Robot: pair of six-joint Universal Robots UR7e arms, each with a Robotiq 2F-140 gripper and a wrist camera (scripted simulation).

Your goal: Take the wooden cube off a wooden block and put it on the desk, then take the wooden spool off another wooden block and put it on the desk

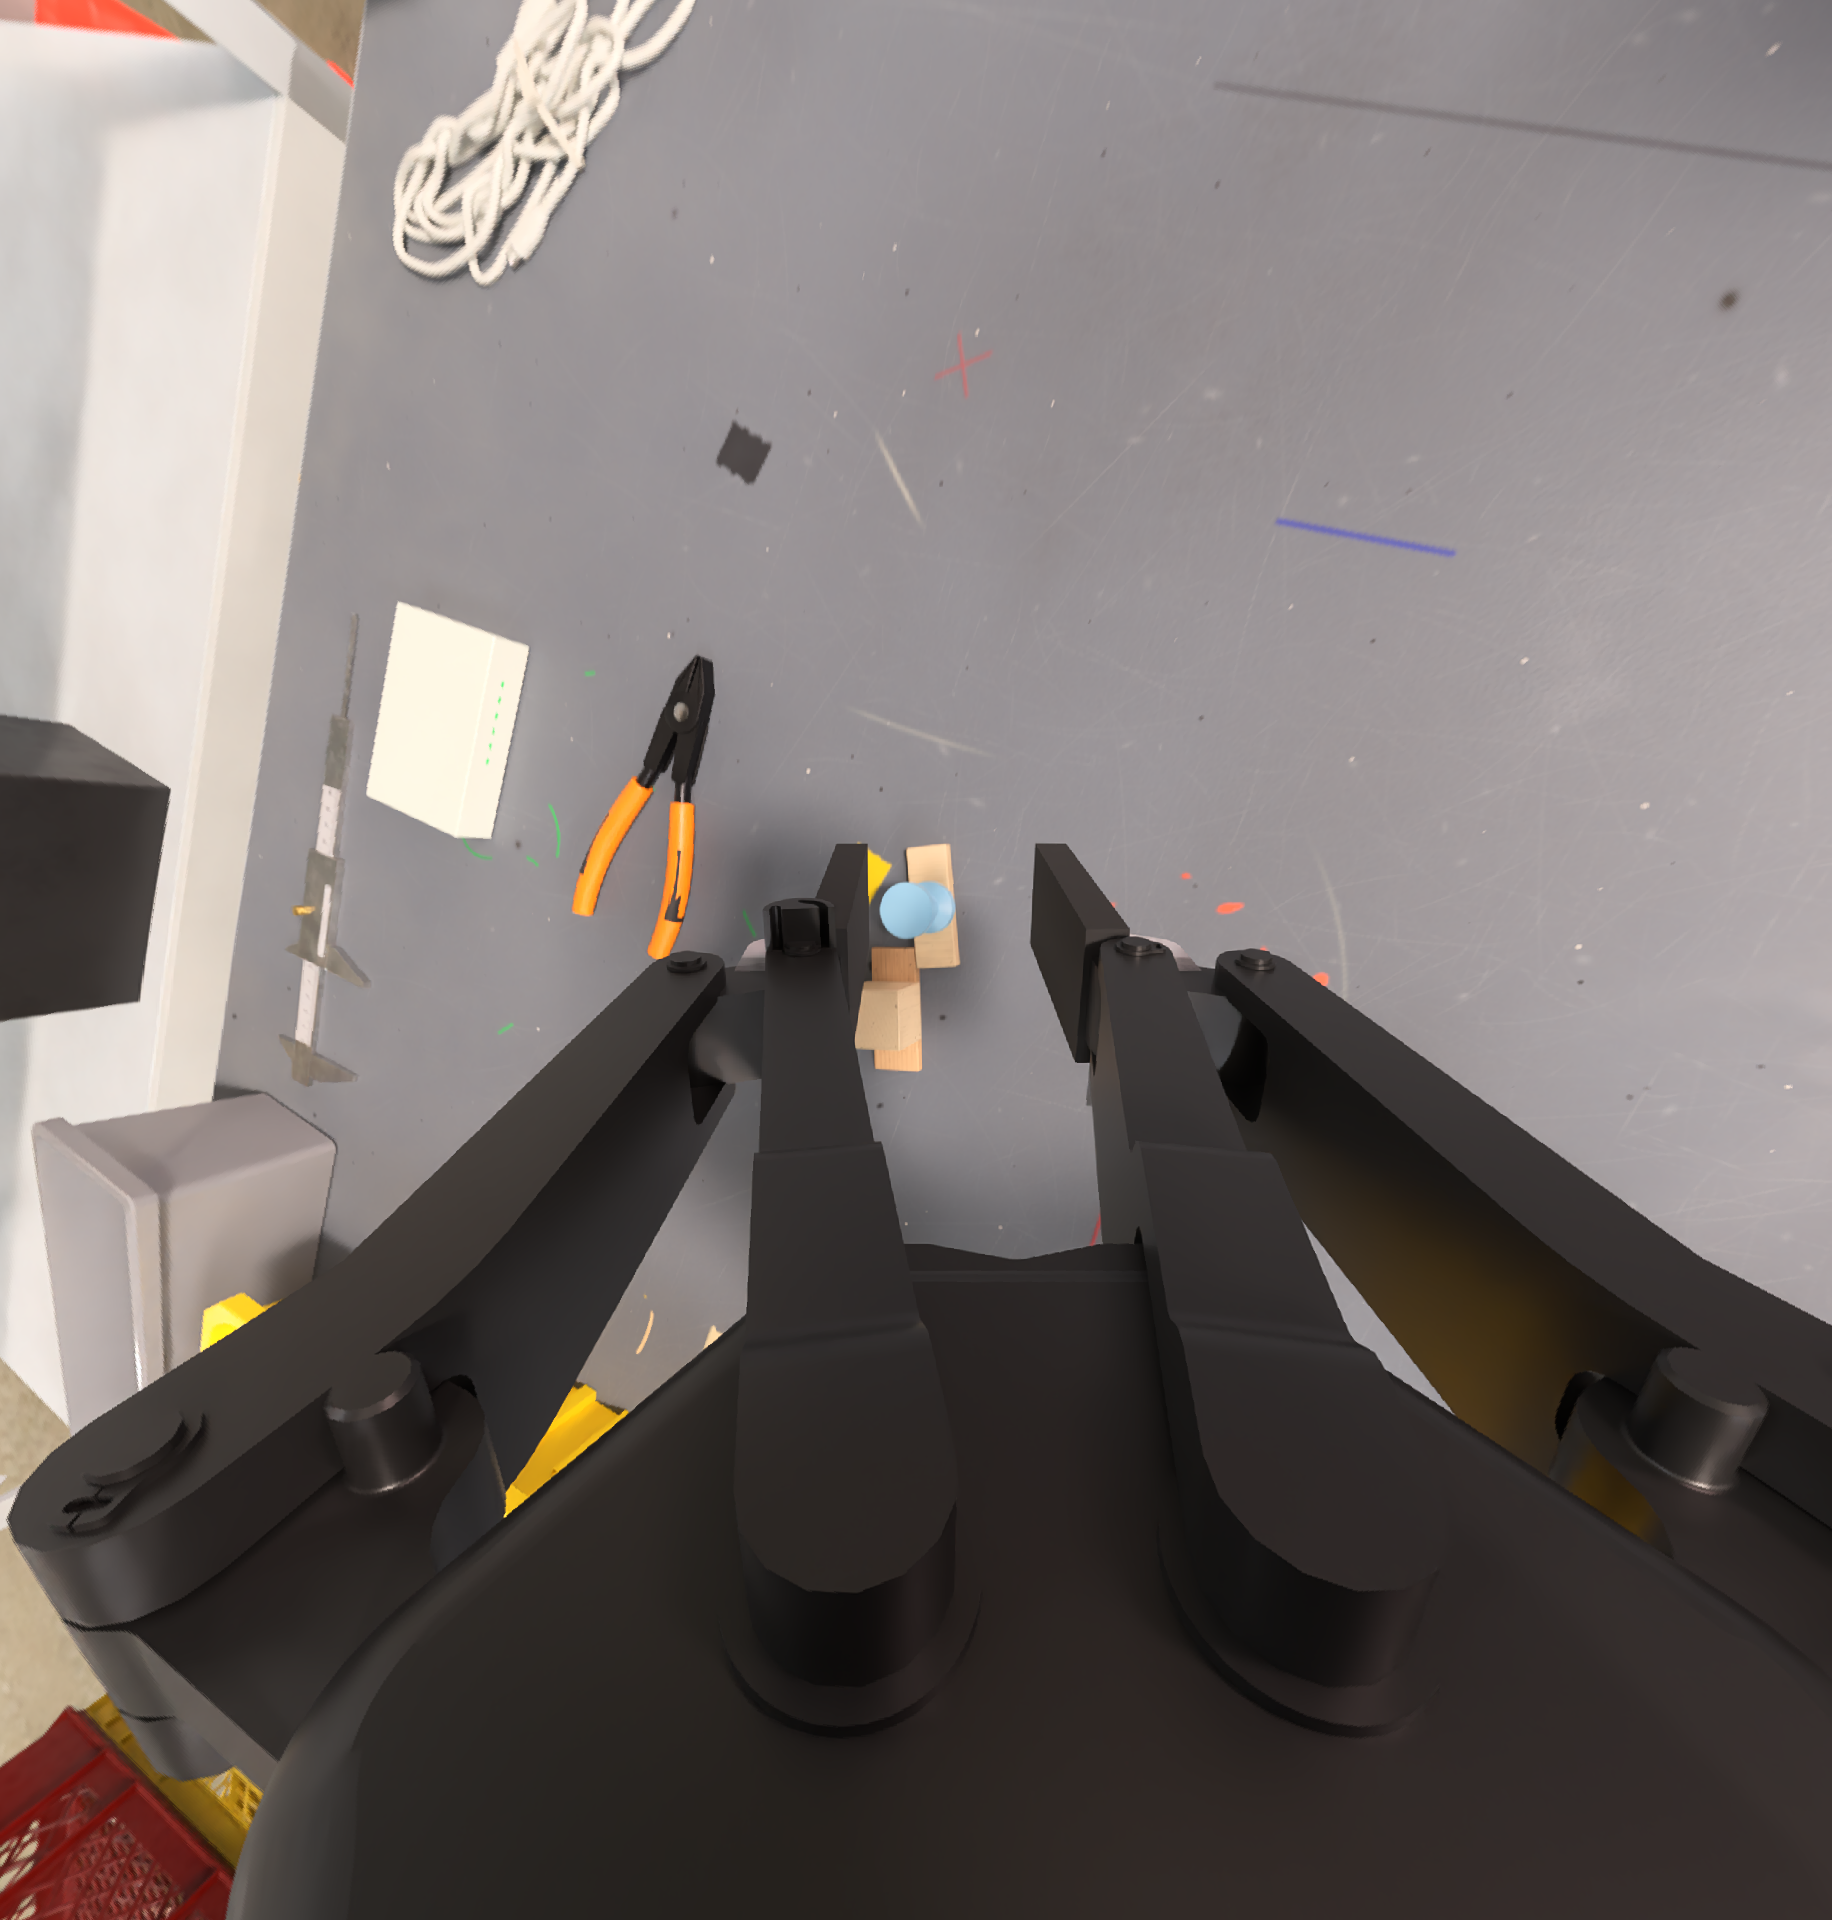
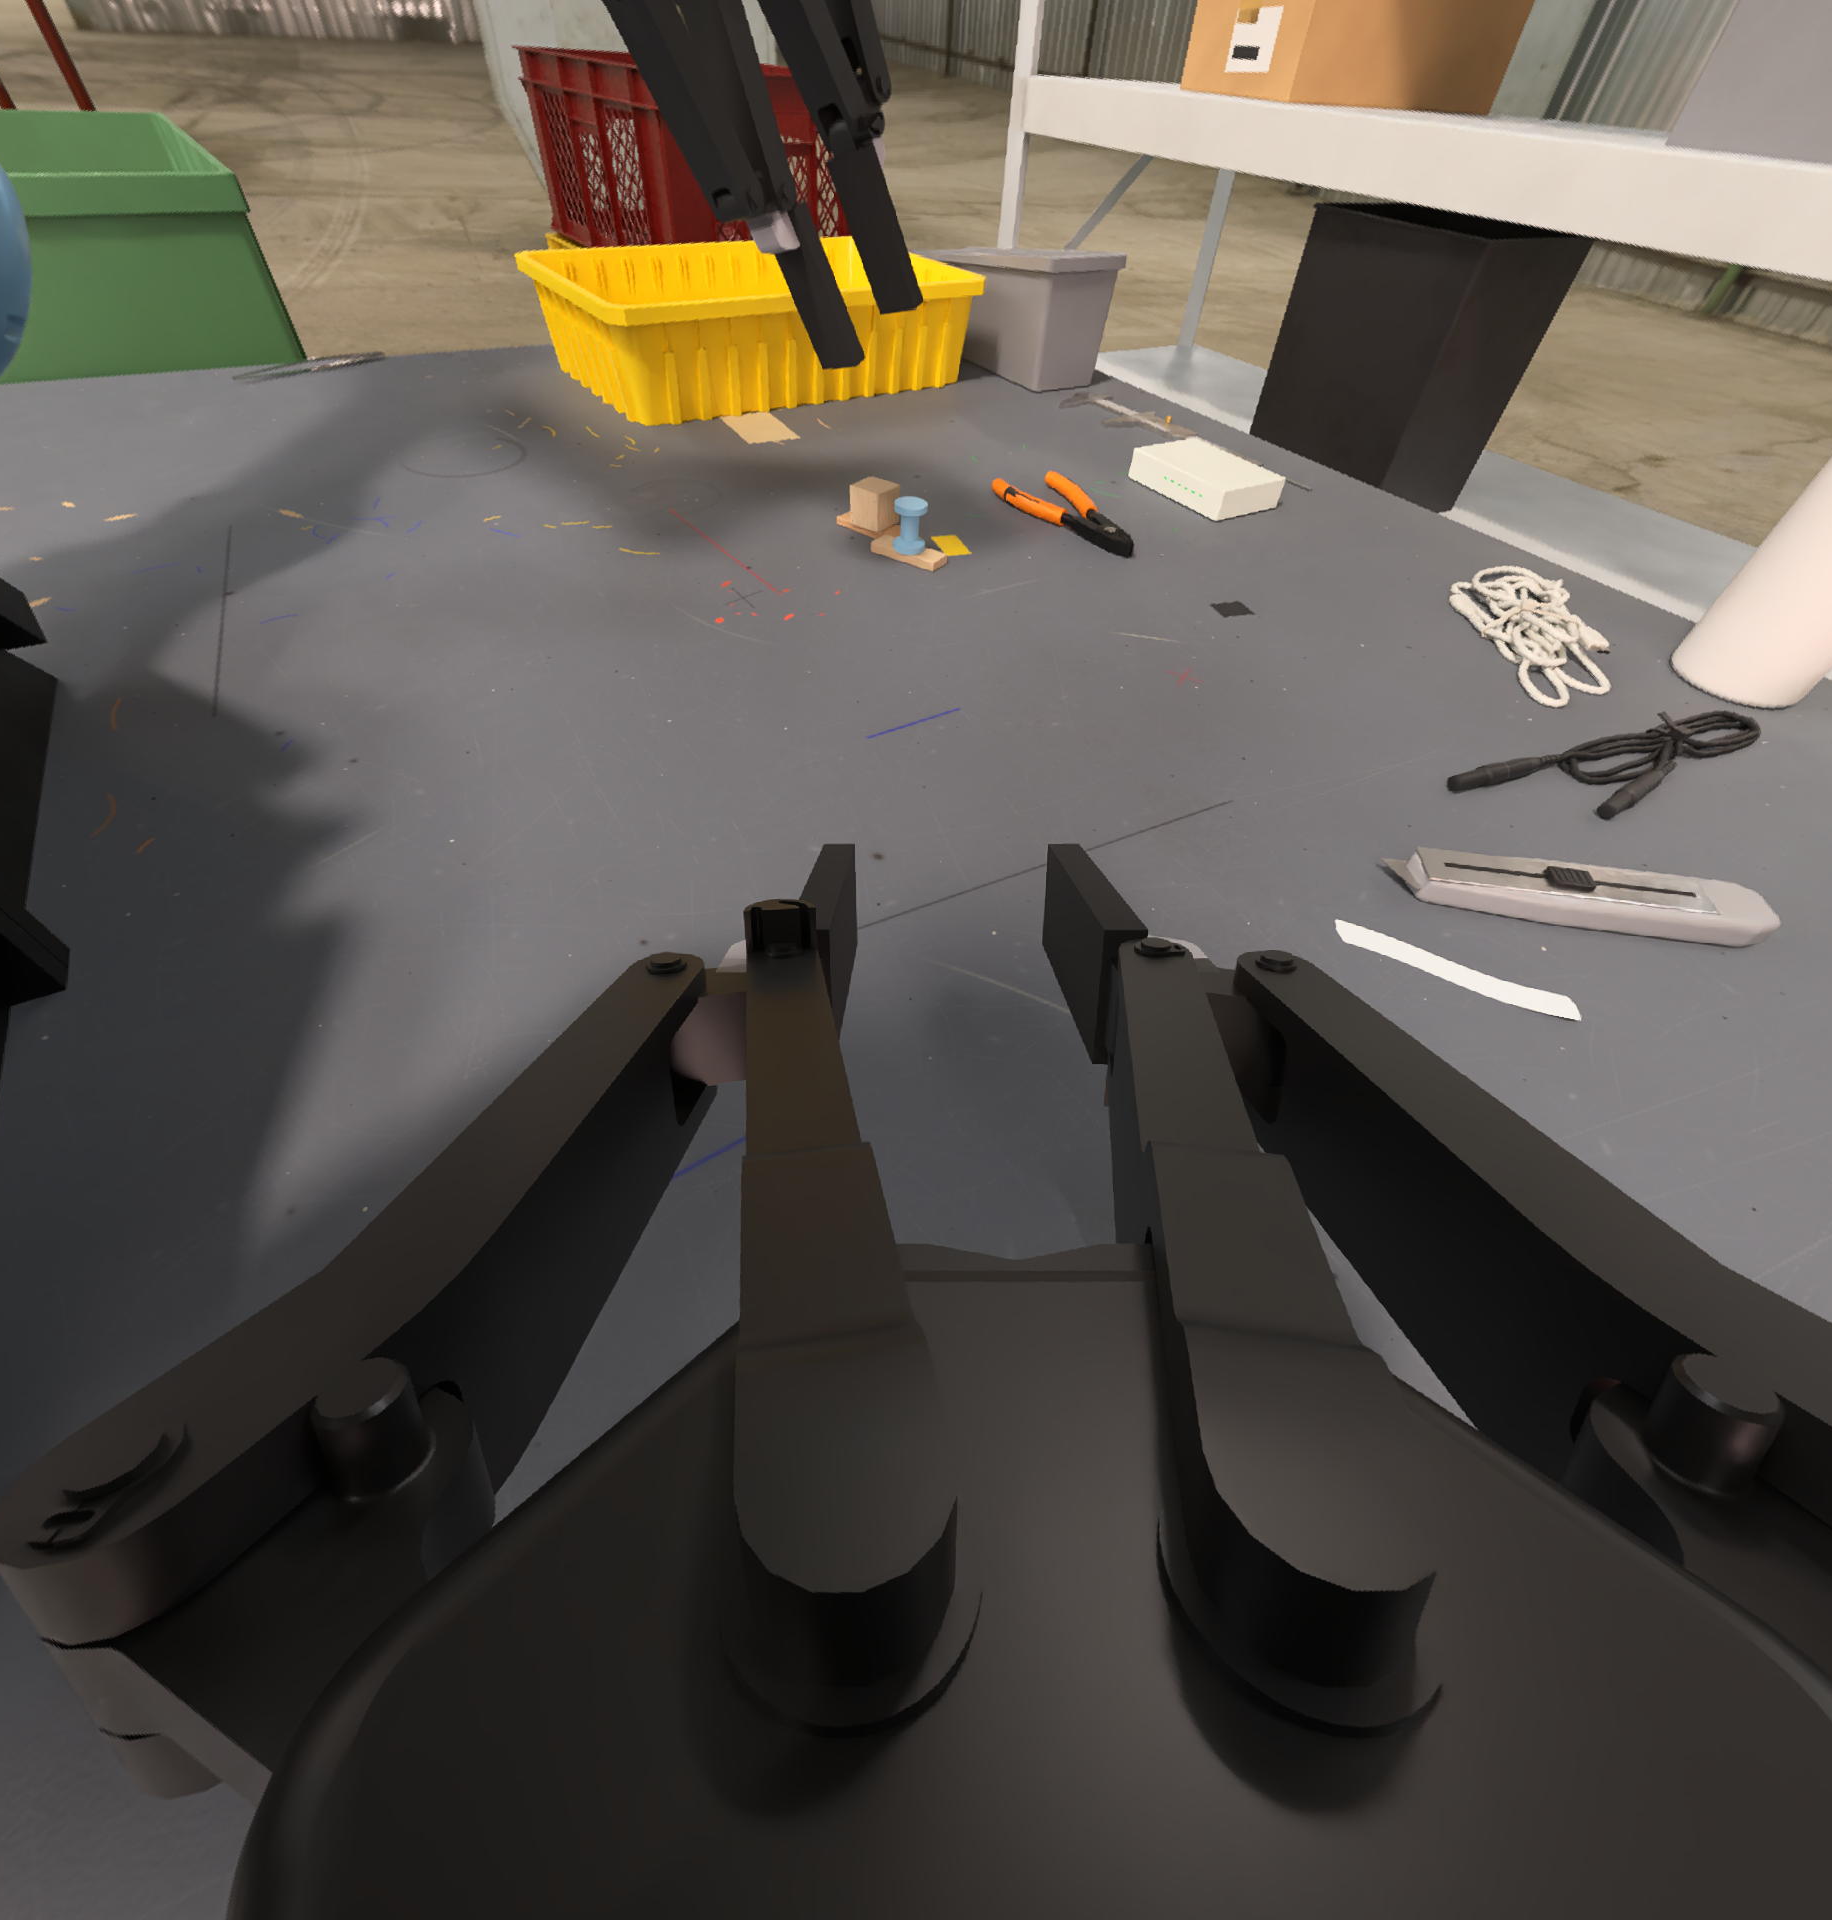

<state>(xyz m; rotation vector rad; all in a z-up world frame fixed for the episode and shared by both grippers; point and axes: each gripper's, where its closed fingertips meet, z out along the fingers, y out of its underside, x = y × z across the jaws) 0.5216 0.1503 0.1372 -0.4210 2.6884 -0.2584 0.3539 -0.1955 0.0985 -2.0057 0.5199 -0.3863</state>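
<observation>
A pale wooden cube (image 1: 889,1016) sits on a flat wooden block (image 1: 898,1055), and a light blue spool (image 1: 914,908) stands on a second flat wooden block (image 1: 935,940) beside it. My left gripper (image 1: 948,883) is open and empty, high above them, with the spool between its fingertips in the view. The right wrist view shows the cube (image 2: 873,504), the spool (image 2: 911,524) and the blocks (image 2: 907,553) far off, with the left gripper's fingers (image 2: 839,301) hanging above them. My right gripper (image 2: 948,883) is open and empty, low over the desk.
Orange-handled pliers (image 1: 650,805), a white box (image 1: 446,720), a caliper (image 1: 322,862) and a white rope (image 1: 507,135) lie left of the blocks. A yellow crate (image 2: 746,332), grey bin (image 2: 1042,312), black bin (image 2: 1411,343), black cable (image 2: 1618,758) and utility knife (image 2: 1587,894) also show.
</observation>
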